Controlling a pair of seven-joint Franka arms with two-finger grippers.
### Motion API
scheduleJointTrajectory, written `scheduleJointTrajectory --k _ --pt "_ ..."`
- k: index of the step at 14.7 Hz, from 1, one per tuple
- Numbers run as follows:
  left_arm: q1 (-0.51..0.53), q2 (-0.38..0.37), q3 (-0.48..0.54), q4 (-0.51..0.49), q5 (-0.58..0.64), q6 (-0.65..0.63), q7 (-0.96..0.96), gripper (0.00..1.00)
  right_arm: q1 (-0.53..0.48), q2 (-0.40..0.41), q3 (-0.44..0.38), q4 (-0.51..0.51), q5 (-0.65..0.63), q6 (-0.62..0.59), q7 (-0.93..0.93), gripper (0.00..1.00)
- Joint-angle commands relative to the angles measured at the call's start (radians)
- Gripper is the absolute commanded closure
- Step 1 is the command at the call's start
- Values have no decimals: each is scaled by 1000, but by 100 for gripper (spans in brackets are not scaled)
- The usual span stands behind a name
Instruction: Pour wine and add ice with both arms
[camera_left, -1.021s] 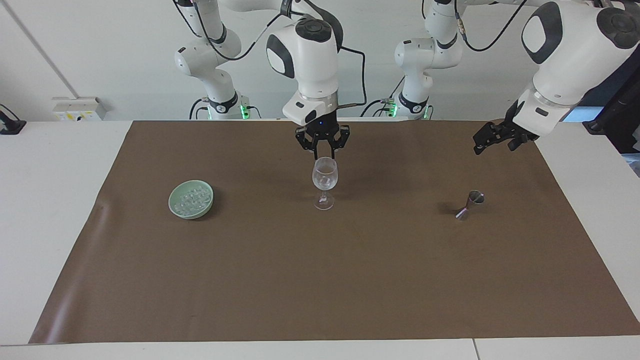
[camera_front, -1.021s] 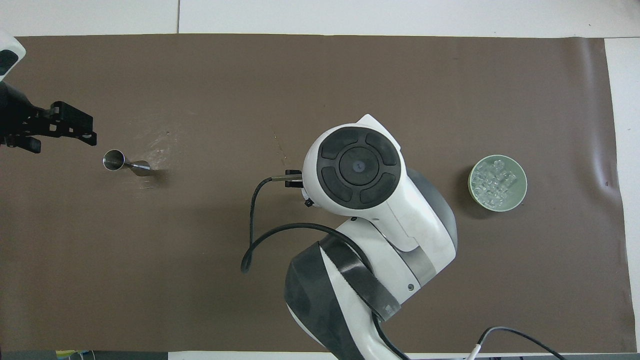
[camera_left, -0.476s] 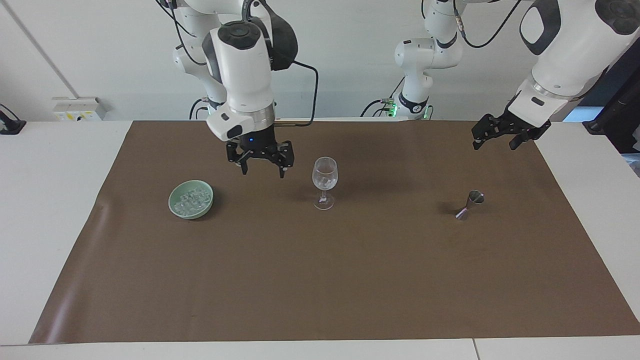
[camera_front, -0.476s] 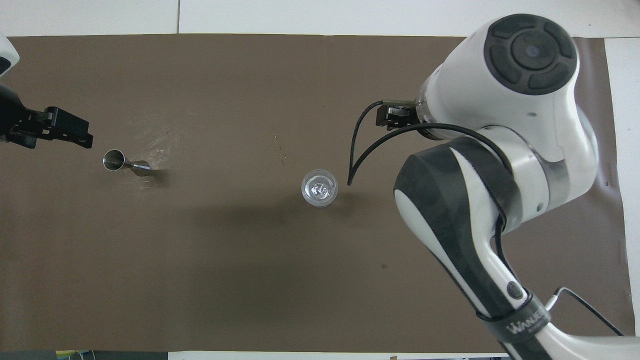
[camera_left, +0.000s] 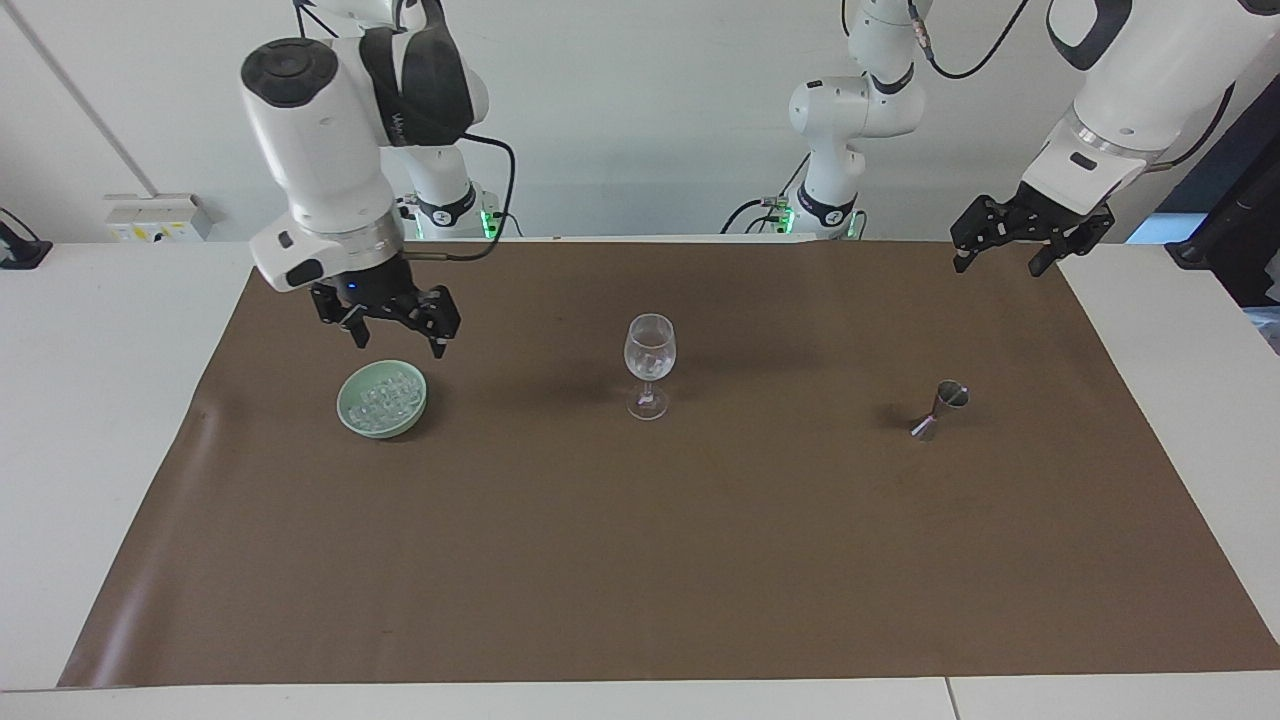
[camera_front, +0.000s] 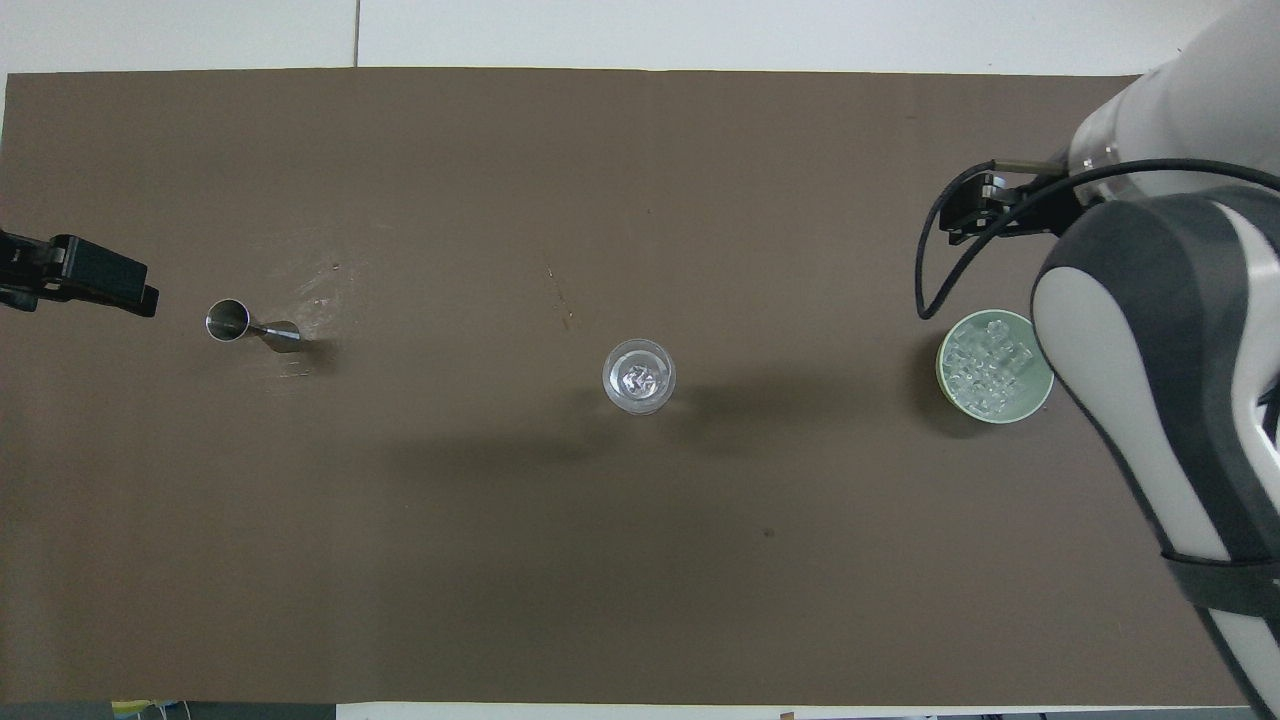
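A clear wine glass (camera_left: 650, 352) stands upright mid-table with a few ice cubes in its bowl; it also shows in the overhead view (camera_front: 639, 376). A pale green bowl (camera_left: 345, 415) holding a heap of ice (camera_left: 385, 398) sits toward the right arm's end, and shows in the overhead view (camera_front: 945, 372) too. My right gripper (camera_left: 392, 335) hangs open and empty high above the mat, past the bowl on the side away from me. My left gripper (camera_left: 1012, 252) is open and empty, raised near the middle of the mat's edge at the left arm's end, and also shows in the overhead view (camera_front: 75, 283).
A small steel jigger (camera_left: 940, 405) stands on the brown mat (camera_left: 640, 560) toward the left arm's end, also seen in the overhead view (camera_front: 240, 322). The right arm's body (camera_front: 1160, 330) covers part of the bowl and its gripper from above.
My right gripper has swung from above the wine glass to beside the ice bowl, on the side away from me. My left gripper has risen and drawn away from the jigger toward the mat's edge.
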Motion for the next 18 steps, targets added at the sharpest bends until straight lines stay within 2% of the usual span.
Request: scheduleJointTrajectory --k 1,4,6,9,12,18 --pt "2 -55 1 -47 20 -22 14 0 -54 -47 15 -50 8 -4 -34 0" --pt "4 -121 -2 -140 20 7 12 0 -68 -96 15 -57 -3 -87 -37 0" --pt "-1 -147 -2 -183 19 27 12 0 -100 -123 17 -66 -3 -132 -102 0" --pt "6 -145 -1 -179 19 35 12 0 -121 -162 18 -71 -3 -173 -145 0" --pt "7 -138 4 -167 19 22 9 0 -157 -223 23 -131 -8 -173 -190 0" --pt "45 -106 2 -136 8 25 7 0 -175 -228 21 -122 -27 -206 -215 0"
